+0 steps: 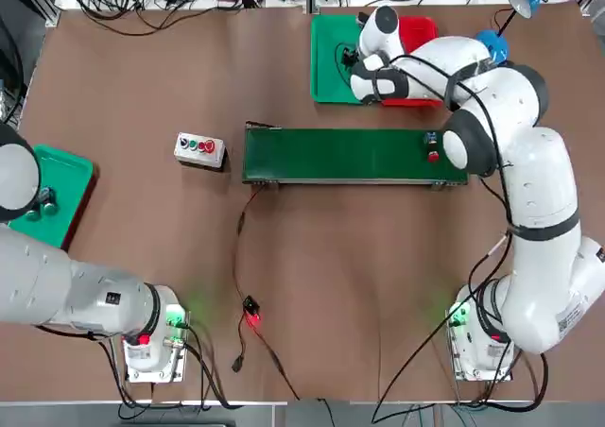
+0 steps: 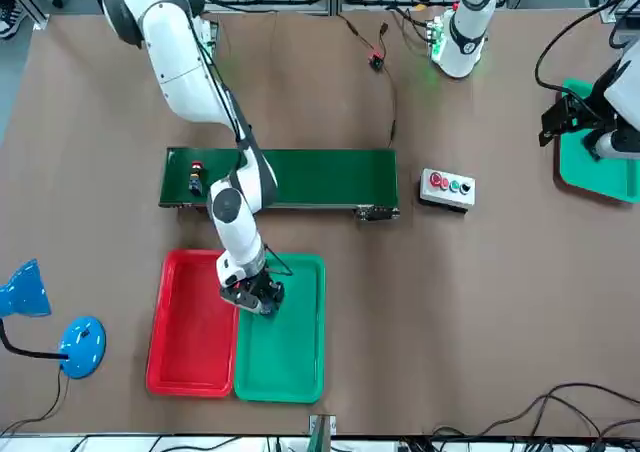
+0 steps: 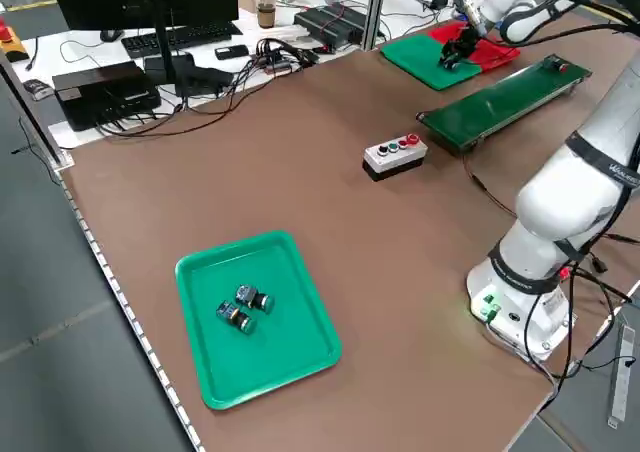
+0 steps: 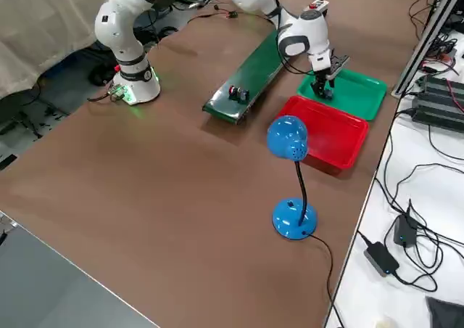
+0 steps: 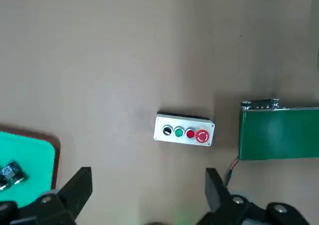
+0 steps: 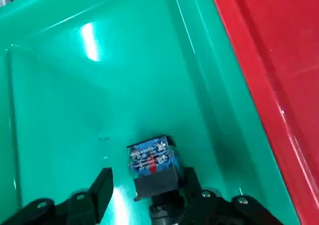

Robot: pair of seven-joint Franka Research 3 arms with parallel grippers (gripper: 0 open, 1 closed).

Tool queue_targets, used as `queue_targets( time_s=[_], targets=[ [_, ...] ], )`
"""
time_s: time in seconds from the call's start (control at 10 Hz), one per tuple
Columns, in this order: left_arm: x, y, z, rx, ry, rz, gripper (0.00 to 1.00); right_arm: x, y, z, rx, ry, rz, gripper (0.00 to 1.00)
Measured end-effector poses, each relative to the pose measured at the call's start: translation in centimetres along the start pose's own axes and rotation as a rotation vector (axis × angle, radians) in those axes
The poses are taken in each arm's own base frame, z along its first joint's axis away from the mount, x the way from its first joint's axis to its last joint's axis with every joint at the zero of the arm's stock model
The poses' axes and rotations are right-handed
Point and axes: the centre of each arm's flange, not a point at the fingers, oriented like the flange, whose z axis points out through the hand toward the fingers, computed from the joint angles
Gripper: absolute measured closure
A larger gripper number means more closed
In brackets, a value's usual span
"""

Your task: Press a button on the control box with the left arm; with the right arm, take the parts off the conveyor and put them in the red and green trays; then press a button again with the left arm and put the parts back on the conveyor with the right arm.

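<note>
Currently, right claw: over green tray, fingers apart, not clamped; one finger right beside part, visible gap on other side.
Part in green tray: lying between fingers of right claw, inside tray; contact with near finger, can't tell.
Part on conveyor: red-topped, near right-arm end of conveyor.
Spare parts: two, lying together in second green tray, at left arm's side.
Left claw: fingers spread, nothing between; near second green tray, well apart from control box.
Part handling: probably light, stiff, small; blocky body likely steady in grip, round cap likely slippery and prone to roll; terminal end maybe fragile, go easy.
Hold: best across flat sides of body, centred between fingers; avoid cap and terminals.
Tray edges: low raised rim all round; red tray right alongside. Lift straight up before moving sideways, else likely rim bump or tray shift.
Open room: plenty inside green tray around part; bare counter on side away from red tray.
Watch: blue lamp near red tray; loose cable along right arm, could snag.
</note>
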Motion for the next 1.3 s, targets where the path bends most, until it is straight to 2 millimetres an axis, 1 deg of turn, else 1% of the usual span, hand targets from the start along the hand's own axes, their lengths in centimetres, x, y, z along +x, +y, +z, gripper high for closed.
queue_targets(
  time_s=[0.2, 0.5, 0.6, 0.8, 0.9, 1.3],
  targets=[
    [0.0, -0.07, 0.0, 0.0, 0.0, -0.001, 0.0, -0.35, -0.07, 0.34, -0.009, 0.011, -0.025, 0.35],
    [0.0, -0.07, 0.0, 0.0, 0.0, -0.001, 0.0, -0.25, -0.06, 0.28, -0.013, 0.017, -0.03, 0.41],
    [0.0, -0.07, 0.0, 0.0, 0.0, -0.001, 0.0, -0.14, -0.06, 0.22, -0.013, 0.02, -0.03, 0.49],
    [0.0, -0.07, 0.0, 0.0, 0.0, -0.001, 0.0, 0.21, -0.1, 0.04, -0.011, 0.027, -0.029, 0.51],
    [0.0, -0.06, 0.0, 0.0, 0.0, -0.001, 0.0, 0.39, -0.12, -0.06, -0.01, 0.03, -0.029, 0.57],
    [0.0, 0.0, 0.0, 0.0, 0.0, 0.0, 0.0, 0.55, -0.28, -0.22, -0.007, 0.034, -0.029, 0.58]
  ],
)
